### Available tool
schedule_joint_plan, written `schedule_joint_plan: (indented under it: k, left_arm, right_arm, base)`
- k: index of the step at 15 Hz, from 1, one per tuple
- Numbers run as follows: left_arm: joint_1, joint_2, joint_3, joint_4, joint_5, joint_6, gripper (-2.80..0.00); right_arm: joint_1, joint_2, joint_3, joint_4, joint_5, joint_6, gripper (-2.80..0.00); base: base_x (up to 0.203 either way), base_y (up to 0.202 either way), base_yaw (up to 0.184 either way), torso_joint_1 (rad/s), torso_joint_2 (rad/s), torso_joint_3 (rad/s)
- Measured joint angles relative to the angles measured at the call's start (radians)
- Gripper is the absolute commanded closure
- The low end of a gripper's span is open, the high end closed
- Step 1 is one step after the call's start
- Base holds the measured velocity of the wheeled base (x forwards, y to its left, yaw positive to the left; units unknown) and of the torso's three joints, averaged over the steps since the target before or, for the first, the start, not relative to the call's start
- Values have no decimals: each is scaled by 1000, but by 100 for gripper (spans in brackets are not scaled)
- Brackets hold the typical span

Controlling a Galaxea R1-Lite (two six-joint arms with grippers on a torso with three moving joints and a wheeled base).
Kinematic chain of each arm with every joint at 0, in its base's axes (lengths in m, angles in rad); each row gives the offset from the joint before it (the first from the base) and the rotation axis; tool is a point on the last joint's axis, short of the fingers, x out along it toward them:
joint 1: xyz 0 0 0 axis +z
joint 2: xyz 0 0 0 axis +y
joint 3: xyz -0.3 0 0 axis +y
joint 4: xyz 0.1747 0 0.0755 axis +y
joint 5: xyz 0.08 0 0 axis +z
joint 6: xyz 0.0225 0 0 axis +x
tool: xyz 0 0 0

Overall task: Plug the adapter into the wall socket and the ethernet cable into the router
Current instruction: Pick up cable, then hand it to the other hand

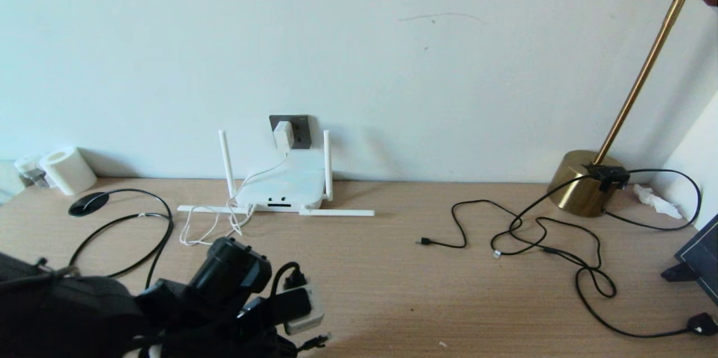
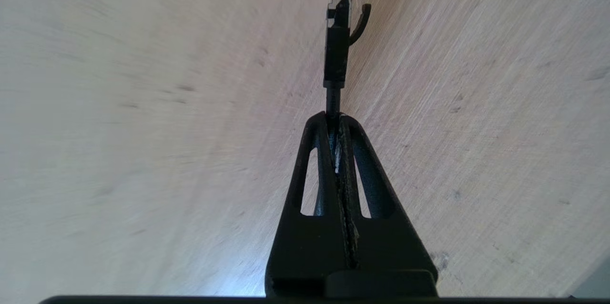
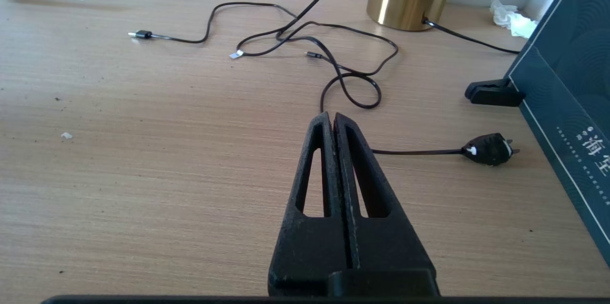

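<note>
The white adapter [image 1: 283,133] sits in the dark grey wall socket [image 1: 299,131] on the wall, and its thin white cord hangs down over the router [image 1: 283,185]. The router lies flat against the wall with its antennas spread. My left arm [image 1: 224,285] is low at the front left of the desk. My left gripper [image 2: 335,116] is shut on the black ethernet cable just behind its plug [image 2: 337,42], and the clear plug tip [image 1: 318,340] sticks out over the wood. The rest of that cable [image 1: 160,234] loops across the left of the desk. My right gripper [image 3: 332,116] is shut and empty above the desk's right half.
Thin black cords with small USB plugs [image 1: 424,242] sprawl over the right of the desk by a brass lamp base [image 1: 583,181]. A black two-pin mains plug [image 3: 491,149] lies near a dark blue box [image 3: 567,94]. A white roll [image 1: 67,170] and a black disc [image 1: 87,203] sit far left.
</note>
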Motion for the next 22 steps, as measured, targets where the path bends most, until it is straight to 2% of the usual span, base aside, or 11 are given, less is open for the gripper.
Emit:
schedule_joint_plan:
  k: [2, 4, 7, 10, 11, 13, 16, 17, 19, 22]
  left_arm:
    - [-7, -96, -15, 7, -2, 2, 0]
    - [-12, -173, -92, 21, -1, 4, 0]
    - [-12, -200, -289, 35, 1, 5, 0]
    - [-22, -122, -495, 59, -1, 22, 0]
    - [-31, -96, -564, 96, -3, 44, 0]
    - [-72, -55, -708, 240, -3, 96, 0]
    - [-176, -33, -835, 450, 3, 129, 0]
    - [-215, -32, -845, 458, 20, 133, 0]
    - [-287, -37, -850, 454, 79, 134, 0]
    - [-360, -56, -806, 394, 108, 136, 0]
  right_arm:
    - [0, 0, 0, 0, 0, 0, 0]
    - [0, 0, 0, -1, 0, 0, 0]
    - [0, 0, 0, 0, 1, -27, 0]
    - [0, 0, 0, 0, 0, -19, 0]
    - [0, 0, 0, -1, -12, -4, 0]
    - [0, 3, -40, 6, -41, 28, 0]
    - [1, 101, -267, 88, 20, 102, 0]
    - [1, 170, -368, 129, 78, 148, -280]
    - [1, 332, -521, 199, 249, 237, -280]
    - [11, 573, -677, 252, 582, 321, -280]
  base:
    - [0, 0, 0, 0, 0, 0]
    - [0, 0, 0, 0, 0, 0]
    - [0, 0, 0, 0, 0, 0]
    - [0, 0, 0, 0, 0, 0]
    - [0, 0, 0, 0, 0, 0]
    - [0, 0, 0, 0, 0, 0]
    - [0, 0, 0, 0, 0, 0]
    - [0, 0, 0, 0, 0, 0]
    - [0, 0, 0, 0, 0, 0]
    - [0, 0, 0, 0, 0, 0]
